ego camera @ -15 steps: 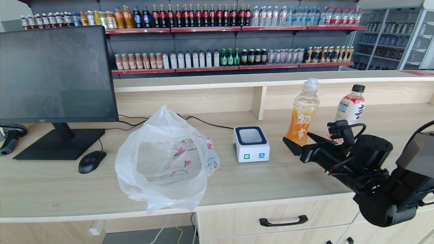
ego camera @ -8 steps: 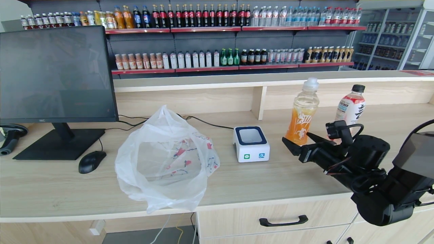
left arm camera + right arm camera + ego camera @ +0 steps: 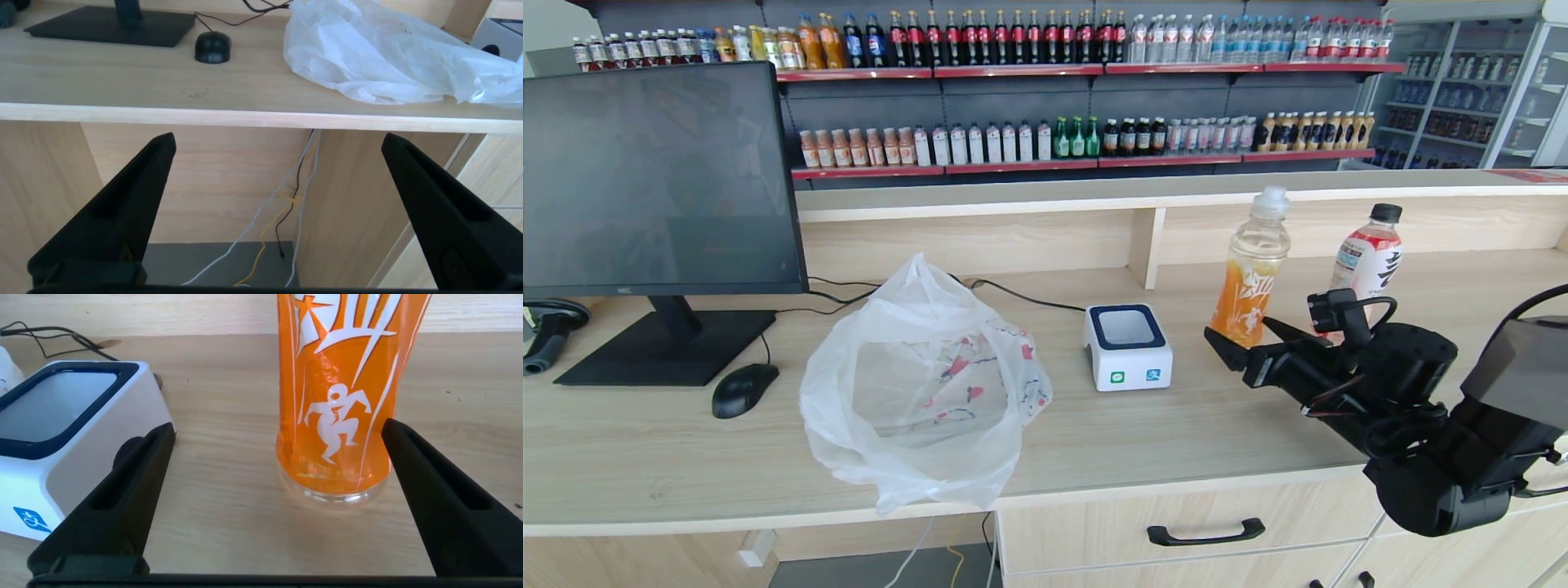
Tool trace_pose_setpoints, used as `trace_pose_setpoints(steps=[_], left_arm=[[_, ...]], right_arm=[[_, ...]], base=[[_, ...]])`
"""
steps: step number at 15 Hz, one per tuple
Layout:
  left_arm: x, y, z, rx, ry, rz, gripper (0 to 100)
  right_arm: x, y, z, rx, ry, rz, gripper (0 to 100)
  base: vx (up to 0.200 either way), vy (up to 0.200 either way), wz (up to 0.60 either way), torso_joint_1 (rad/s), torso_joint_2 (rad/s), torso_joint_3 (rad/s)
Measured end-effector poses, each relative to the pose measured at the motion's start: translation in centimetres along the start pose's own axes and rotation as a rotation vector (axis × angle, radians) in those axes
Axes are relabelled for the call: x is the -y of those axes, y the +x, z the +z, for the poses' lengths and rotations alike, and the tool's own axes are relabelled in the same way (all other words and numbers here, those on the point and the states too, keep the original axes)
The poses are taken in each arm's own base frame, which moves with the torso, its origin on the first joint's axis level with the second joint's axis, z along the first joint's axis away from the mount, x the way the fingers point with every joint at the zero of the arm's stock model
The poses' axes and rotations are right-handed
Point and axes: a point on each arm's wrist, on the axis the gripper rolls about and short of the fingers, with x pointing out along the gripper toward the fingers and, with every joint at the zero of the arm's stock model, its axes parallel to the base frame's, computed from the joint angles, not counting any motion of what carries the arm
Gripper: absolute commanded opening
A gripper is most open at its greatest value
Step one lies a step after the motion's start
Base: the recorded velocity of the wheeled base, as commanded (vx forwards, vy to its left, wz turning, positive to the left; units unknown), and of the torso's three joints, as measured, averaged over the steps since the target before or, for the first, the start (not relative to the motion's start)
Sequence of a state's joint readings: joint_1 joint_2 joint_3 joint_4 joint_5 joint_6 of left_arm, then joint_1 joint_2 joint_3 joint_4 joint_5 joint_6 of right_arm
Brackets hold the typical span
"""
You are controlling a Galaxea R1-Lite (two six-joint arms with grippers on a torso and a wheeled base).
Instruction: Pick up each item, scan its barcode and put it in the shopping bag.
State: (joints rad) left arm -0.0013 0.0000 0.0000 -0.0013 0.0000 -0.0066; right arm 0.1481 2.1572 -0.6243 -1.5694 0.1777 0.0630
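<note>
Right gripper [image 3: 1236, 329]: fingers spread wide, holding nothing; it hangs low over the counter [image 3: 1176, 433].
Orange bottle [image 3: 1250, 278]: stands on the counter between the right gripper's fingertips, at their far end.
Right wrist view, bottle: the orange bottle [image 3: 343, 392] has its base on the wood between the fingers of the right gripper [image 3: 278, 429]. There is a clear gap on the scanner side. On the other side the finger overlaps the bottle's outline, so contact cannot be judged.
White bottle [image 3: 1368, 253]: upright, beyond the right gripper and to its right, apart from the orange one.
Scanner [image 3: 1127, 347]: just left of the right gripper, window up. The right wrist view shows the scanner [image 3: 57, 457] beside the left finger.
Shopping bag [image 3: 923, 384]: well left of the right gripper, past the scanner, mouth open.
Left gripper [image 3: 278, 139]: fingers spread, empty, held in front of the counter edge [image 3: 163, 90].
Left wrist view, extras: the bag [image 3: 392, 49] and a mouse [image 3: 212, 47] lie beyond the left gripper, and cables [image 3: 286, 220] hang under the counter ahead of it.
Monitor [image 3: 658, 180]: farthest left, behind the mouse [image 3: 743, 389].
</note>
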Motion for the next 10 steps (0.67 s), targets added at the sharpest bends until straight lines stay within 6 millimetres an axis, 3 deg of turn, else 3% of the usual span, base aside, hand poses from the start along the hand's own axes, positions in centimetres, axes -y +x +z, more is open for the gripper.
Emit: trace_pose_setpoints(steps=[10], left_arm=[[0.0,0.0,0.0,0.0,0.0,0.0,100]], right_arm=[[0.2,1.4,-0.8,0.009,-0.001,0.004,100]], base=[[0.0,0.0,0.0,0.0,0.0,0.0]])
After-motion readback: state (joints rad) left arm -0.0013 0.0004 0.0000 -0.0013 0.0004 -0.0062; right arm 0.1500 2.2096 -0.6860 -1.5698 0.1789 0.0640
